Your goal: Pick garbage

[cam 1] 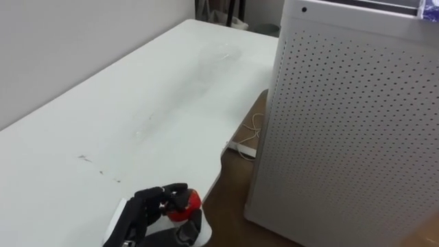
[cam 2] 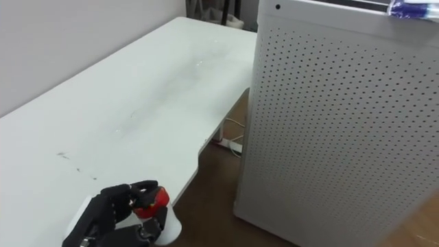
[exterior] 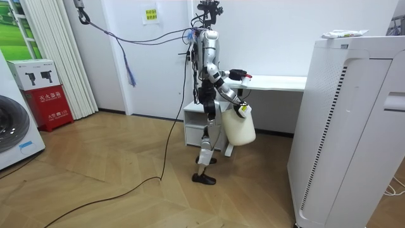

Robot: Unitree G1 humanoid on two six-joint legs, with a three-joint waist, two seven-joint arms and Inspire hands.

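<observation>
My left hand (cam 1: 147, 206) comes in from the lower left, its dark fingers curled round a small red piece of garbage (cam 1: 188, 201). It hovers over the near corner of the white table (cam 1: 137, 103), right at the table's edge. A white rounded rim (cam 1: 186, 234) shows just below the hand. In the room view I stand at the table's end with the left hand (exterior: 237, 75) stretched out. A cream-white bin (exterior: 239, 126) hangs from my right hand (exterior: 242, 109) below it.
A tall white perforated appliance (cam 1: 357, 123) stands close on the right, with a narrow strip of wooden floor between it and the table. The table's white foot, with a cable (cam 1: 243, 147) by it, stands on that floor. A wrapped packet (exterior: 345, 33) rests on top of the appliance.
</observation>
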